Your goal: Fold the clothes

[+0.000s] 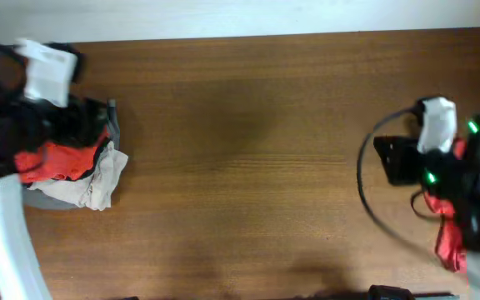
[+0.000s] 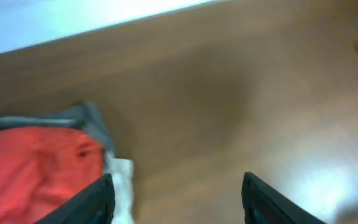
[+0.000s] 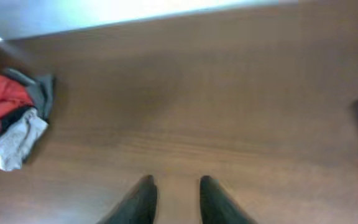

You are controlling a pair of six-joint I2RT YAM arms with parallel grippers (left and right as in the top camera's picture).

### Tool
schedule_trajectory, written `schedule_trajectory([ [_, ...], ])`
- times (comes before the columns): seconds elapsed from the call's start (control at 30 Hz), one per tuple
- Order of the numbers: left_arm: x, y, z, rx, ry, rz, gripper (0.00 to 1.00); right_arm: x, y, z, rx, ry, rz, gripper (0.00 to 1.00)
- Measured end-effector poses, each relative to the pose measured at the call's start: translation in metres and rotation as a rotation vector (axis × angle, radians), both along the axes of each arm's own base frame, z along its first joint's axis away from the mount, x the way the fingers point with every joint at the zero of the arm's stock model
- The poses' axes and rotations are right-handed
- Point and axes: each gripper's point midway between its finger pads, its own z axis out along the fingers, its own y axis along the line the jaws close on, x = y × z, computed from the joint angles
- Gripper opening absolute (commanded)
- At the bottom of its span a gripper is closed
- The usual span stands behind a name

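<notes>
A pile of clothes (image 1: 65, 162) lies at the table's left: a red garment on top, grey and off-white cloth under and beside it. In the left wrist view the red garment (image 2: 33, 165) is at the lower left, with off-white cloth (image 2: 122, 186) beside the left finger. My left gripper (image 2: 178, 182) is open wide and empty, above the pile's right edge. A second red garment (image 1: 448, 242) lies partly under the right arm at the table's right edge. My right gripper (image 3: 176, 182) is open by a narrow gap, empty, over bare wood. No print shows.
The brown wooden table (image 1: 248, 150) spans the view, with a pale wall strip along its far edge. A black cable (image 1: 363, 187) loops by the right arm. The left arm's white forearm shows at the lower left.
</notes>
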Motion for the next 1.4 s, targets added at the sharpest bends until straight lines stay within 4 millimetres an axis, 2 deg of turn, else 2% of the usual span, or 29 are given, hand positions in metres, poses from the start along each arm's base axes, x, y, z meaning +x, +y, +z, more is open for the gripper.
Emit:
schedule_trajectory([
  [0.07, -0.01, -0.021, -0.003, 0.013, 0.019, -0.085, 0.93, -0.016, 0.003, 0.018, -0.015, -0.077, 0.001, 0.72],
  [0.1, -0.015, -0.032, -0.004, 0.018, 0.028, -0.125, 0.99, -0.025, 0.004, 0.026, -0.026, -0.116, 0.005, 0.9],
  [0.13, -0.019, -0.041, -0.005, 0.017, 0.037, -0.153, 0.99, -0.03, 0.005, 0.032, -0.03, -0.141, 0.005, 1.0],
  [0.2, -0.026, -0.057, -0.006, 0.024, 0.043, -0.208, 0.99, -0.043, 0.008, 0.043, -0.046, -0.197, 0.008, 0.99],
  [0.3, -0.028, -0.072, -0.006, 0.053, 0.032, -0.255, 0.99, -0.055, 0.01, 0.049, -0.05, -0.229, 0.007, 0.99],
  [0.47, -0.032, -0.096, -0.008, 0.127, 0.014, -0.305, 0.99, -0.06, 0.011, 0.044, -0.047, -0.206, 0.007, 0.99],
  [0.57, -0.032, -0.103, -0.006, 0.175, -0.009, -0.283, 0.99, -0.061, 0.011, 0.043, -0.044, -0.197, 0.007, 0.99],
  [0.93, -0.03, -0.095, -0.006, 0.239, -0.012, -0.208, 0.99, -0.061, 0.011, 0.042, -0.044, -0.193, 0.007, 0.99],
  [1.4, -0.029, -0.094, -0.006, 0.244, -0.012, -0.202, 0.99, -0.062, 0.011, 0.041, -0.044, -0.19, 0.007, 0.99],
])
